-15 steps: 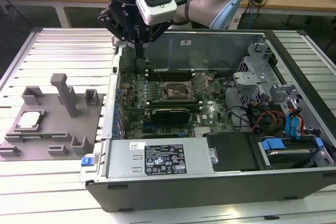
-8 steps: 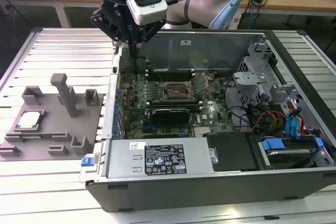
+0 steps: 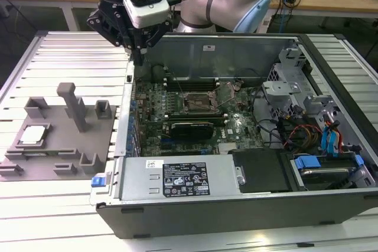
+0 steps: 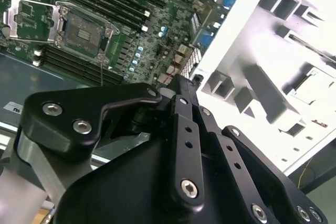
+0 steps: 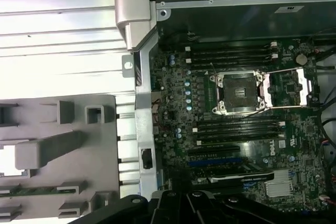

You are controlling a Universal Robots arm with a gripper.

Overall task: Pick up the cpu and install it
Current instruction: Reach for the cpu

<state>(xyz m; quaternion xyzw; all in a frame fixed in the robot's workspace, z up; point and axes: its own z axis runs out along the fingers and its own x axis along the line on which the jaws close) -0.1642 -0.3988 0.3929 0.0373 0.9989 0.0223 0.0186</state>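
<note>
Single pass, exterior view's left to right: found the cpu (image 3: 32, 135) lying flat in a recess of the grey tray (image 3: 57, 141), well apart from the gripper (image 3: 137, 57). Observed gripper hovering above the open computer case (image 3: 236, 216) wall nearest the tray, fingers closed together, gripping nothing. Logged dark socket (image 3: 198, 103) on the motherboard (image 3: 155, 127), further right.

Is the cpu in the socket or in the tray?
In the tray: the cpu lies in a recess at the exterior view's left, and the socket sits empty.
</note>
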